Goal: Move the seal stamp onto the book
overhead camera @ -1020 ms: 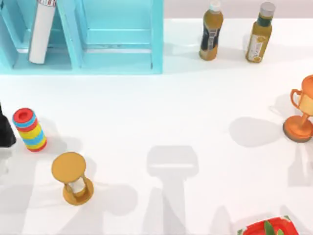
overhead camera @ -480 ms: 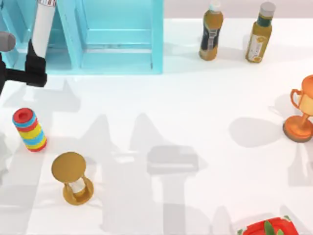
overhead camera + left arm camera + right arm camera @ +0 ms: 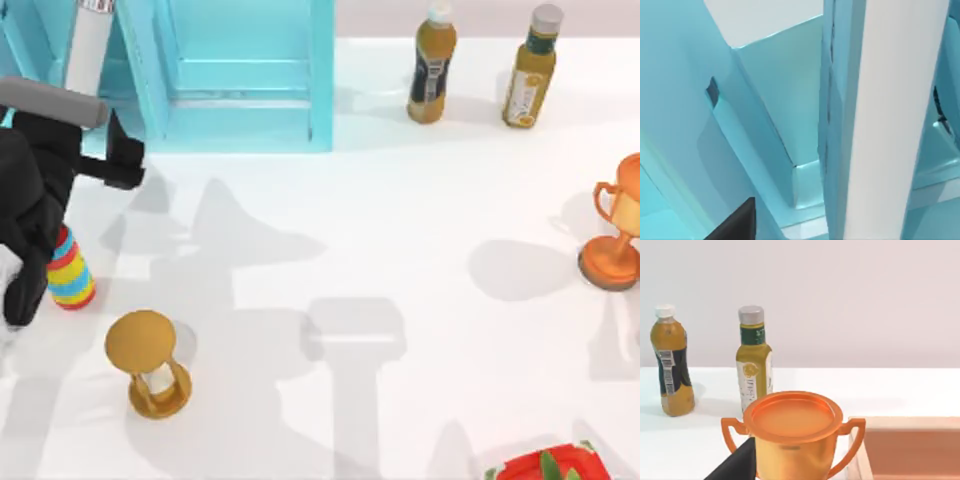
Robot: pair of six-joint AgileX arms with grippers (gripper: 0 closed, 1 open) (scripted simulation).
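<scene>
While left arm is swinging in from table's left edge, top view: left gripper (image 3: 118,165) now hovering beside turquoise shelf unit (image 3: 250,90), over striped stack (image 3: 70,285); probably hunting in shelf; grip width: cannot tell.
Left wrist view: facing shelf compartment, white cylinder (image 3: 890,120) close by; seal stamp and book whereabouts relative to gripper: cannot tell.
Right wrist view: right arm idling by orange trophy (image 3: 792,435).

No text can be read; the labels on the amber plastic drink bottle and the olive-oil bottle are illegible.
</scene>
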